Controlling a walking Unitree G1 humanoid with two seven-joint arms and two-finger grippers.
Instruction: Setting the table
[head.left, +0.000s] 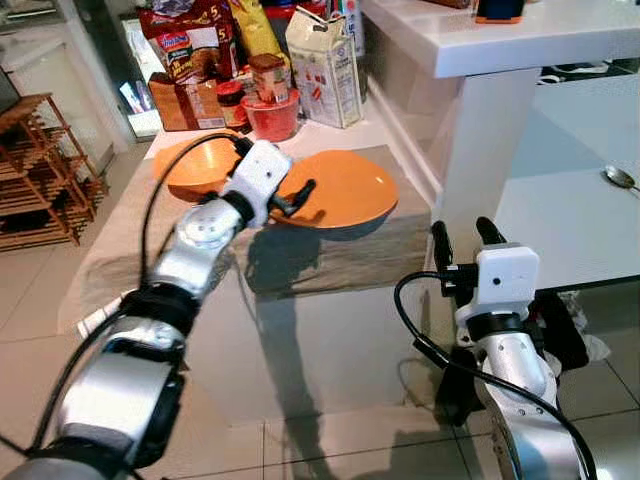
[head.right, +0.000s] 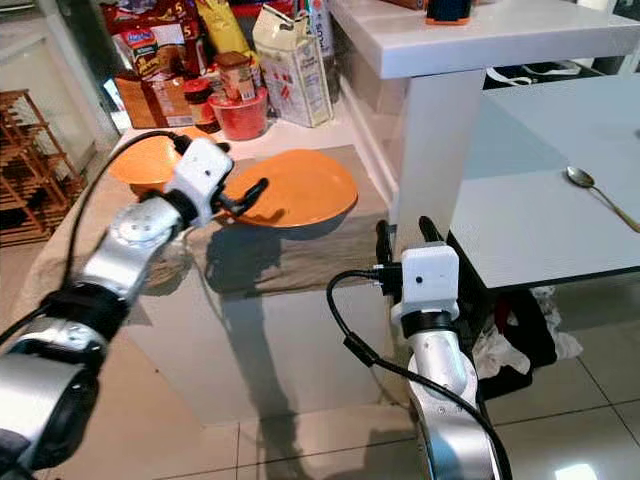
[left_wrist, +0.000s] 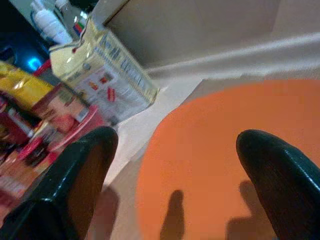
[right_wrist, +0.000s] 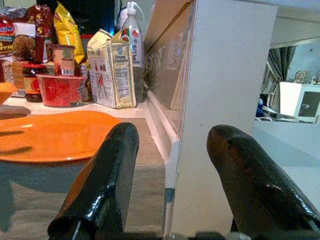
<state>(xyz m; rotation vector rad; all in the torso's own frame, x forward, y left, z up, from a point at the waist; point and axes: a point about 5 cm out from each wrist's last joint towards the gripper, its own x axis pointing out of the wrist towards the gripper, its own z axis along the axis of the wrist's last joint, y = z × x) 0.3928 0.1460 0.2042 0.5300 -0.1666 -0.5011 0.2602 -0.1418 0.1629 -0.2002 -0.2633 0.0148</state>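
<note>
We are early in setting the table. On the grey dining table (head.right: 540, 215) to our right there is so far a single spoon (head.right: 598, 195), lying around the middle of its depth — no plate, no bowl, nothing else that we can see on the part in view.

The dishes are over on the low counter (head.left: 330, 255) in front of us. A large orange plate (head.left: 345, 190) lies flat on a grey-brown mat there, and a second orange dish (head.left: 195, 165) sits just behind it to the left; from this angle it could be a bowl or another plate, and we would not swear to either. Behind them stand groceries: a cracker carton (head.left: 325, 65), a red tub (head.left: 271, 115) and some snack bags.

Our left gripper (head.left: 298, 198) is at the near-left rim of the large plate, its two fingers spread, with the plate's orange surface showing between them in the wrist view. We judge it is lining up to take the rim and has not closed on it. Our right gripper (head.left: 463, 235) hovers with fingers apart and empty, in front of the white pillar (head.left: 485, 150) between counter and table.

What remains, as we read it: grasp the plate, carry it round the pillar and lay it by the spoon — then the other dish.
</note>
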